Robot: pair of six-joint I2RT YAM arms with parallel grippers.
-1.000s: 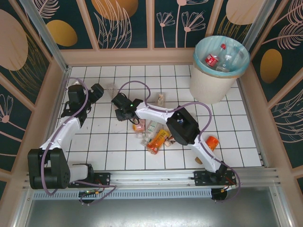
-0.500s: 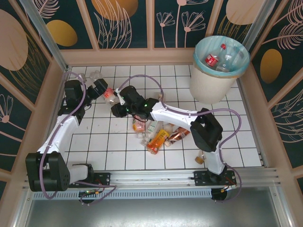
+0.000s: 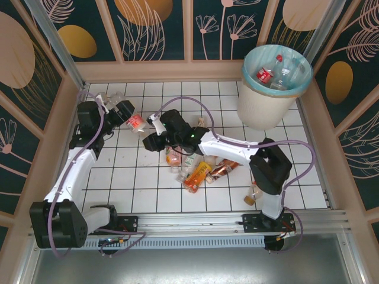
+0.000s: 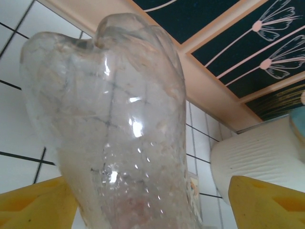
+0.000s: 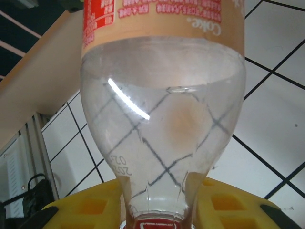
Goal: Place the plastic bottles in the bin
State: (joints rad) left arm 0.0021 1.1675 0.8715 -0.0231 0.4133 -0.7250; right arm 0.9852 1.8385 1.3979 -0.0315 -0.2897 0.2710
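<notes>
While top view has the red-label bottle (image 3: 135, 122) spanning between left gripper (image 3: 122, 110) and right gripper (image 3: 149, 126), bin (image 3: 260, 106) sits far right, well apart. Loose bottles (image 3: 198, 170) are piled nearer the bases.
Left wrist: yellow fingers (image 4: 33, 205) wide around bottle base, one clear of it.
Right wrist: fingers (image 5: 88, 210) pinched on bottle neck.

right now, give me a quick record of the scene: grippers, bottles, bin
right gripper: shut on Coke bottle, at its neck
left gripper: open, straddling that bottle's base
bin: far right corner, at least two bottles in it
loose bottles: heap on the tiles, mid-table
</notes>
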